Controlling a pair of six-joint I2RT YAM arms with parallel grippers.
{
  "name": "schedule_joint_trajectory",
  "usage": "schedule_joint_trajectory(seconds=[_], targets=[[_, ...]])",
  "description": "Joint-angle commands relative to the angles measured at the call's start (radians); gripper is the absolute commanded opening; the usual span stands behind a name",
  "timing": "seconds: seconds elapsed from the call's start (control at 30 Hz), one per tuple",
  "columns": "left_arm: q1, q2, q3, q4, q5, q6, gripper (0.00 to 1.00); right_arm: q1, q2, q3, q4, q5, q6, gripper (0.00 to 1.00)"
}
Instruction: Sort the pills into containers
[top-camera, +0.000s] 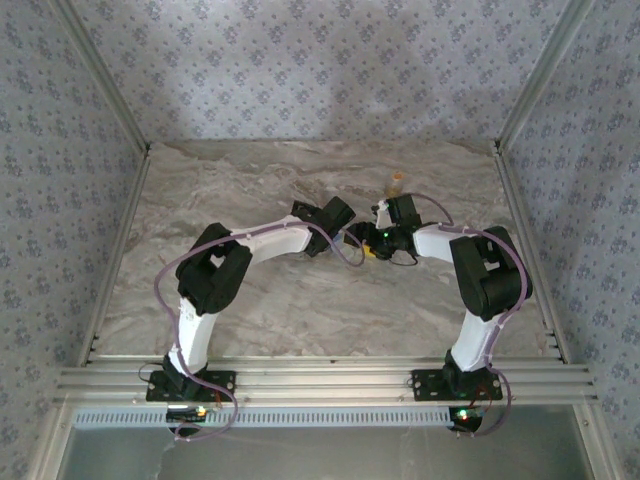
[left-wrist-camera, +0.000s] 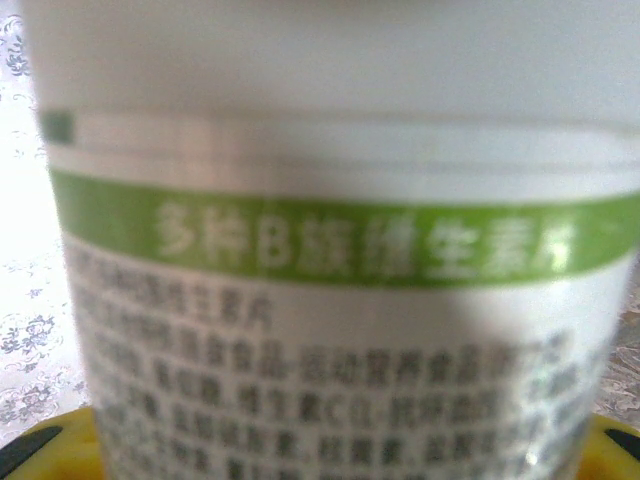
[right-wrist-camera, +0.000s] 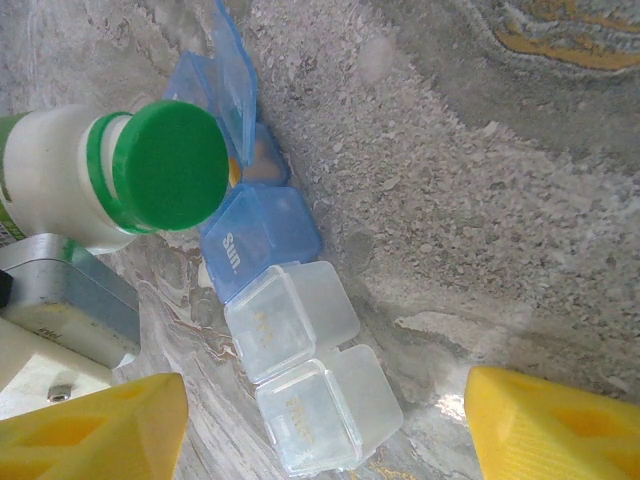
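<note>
Marbled tabletop (top-camera: 300, 310), we count one green-capped bottle (right-wrist-camera: 150, 170) clamped by left gripper (left-wrist-camera: 320, 455), label (left-wrist-camera: 350, 240) facing left wrist, one blue pill box (right-wrist-camera: 265, 240) at bottle's 5 o'clock from right wrist, right gripper (right-wrist-camera: 325, 425) spread wide

The marbled grey desk (top-camera: 300, 320) carries a pill box (right-wrist-camera: 285, 310) lying flat: blue compartments joined to two clear ones, one blue lid raised. A small orange thing (top-camera: 396, 181) sits near the far edge.

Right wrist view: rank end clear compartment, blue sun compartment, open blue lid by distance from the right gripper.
From the right gripper:
1. End clear compartment, bottom centre.
2. Blue sun compartment, mid-row.
3. Open blue lid, top, far end.
</note>
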Motion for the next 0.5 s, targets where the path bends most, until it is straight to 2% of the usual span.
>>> schedule_joint_trajectory(seconds=[0.0,0.07,0.2,0.47], targets=[[-0.01,-0.037,0.0,-0.05,0.018,-0.024,0.0,0.002,0.006,0.019,0.017,-0.03,0.008,0.75],[-0.01,-0.034,0.013,-0.079,0.039,-0.06,0.0,0.0,0.001,0.016,0.022,-0.031,0.011,0.75],[0.026,-0.047,0.058,-0.187,0.185,-0.203,0.0,-0.005,-0.01,0.009,0.023,-0.028,0.015,0.75],[0.066,-0.054,0.053,-0.194,0.308,-0.334,0.0,-0.008,-0.013,0.005,0.028,-0.027,0.015,0.75]])
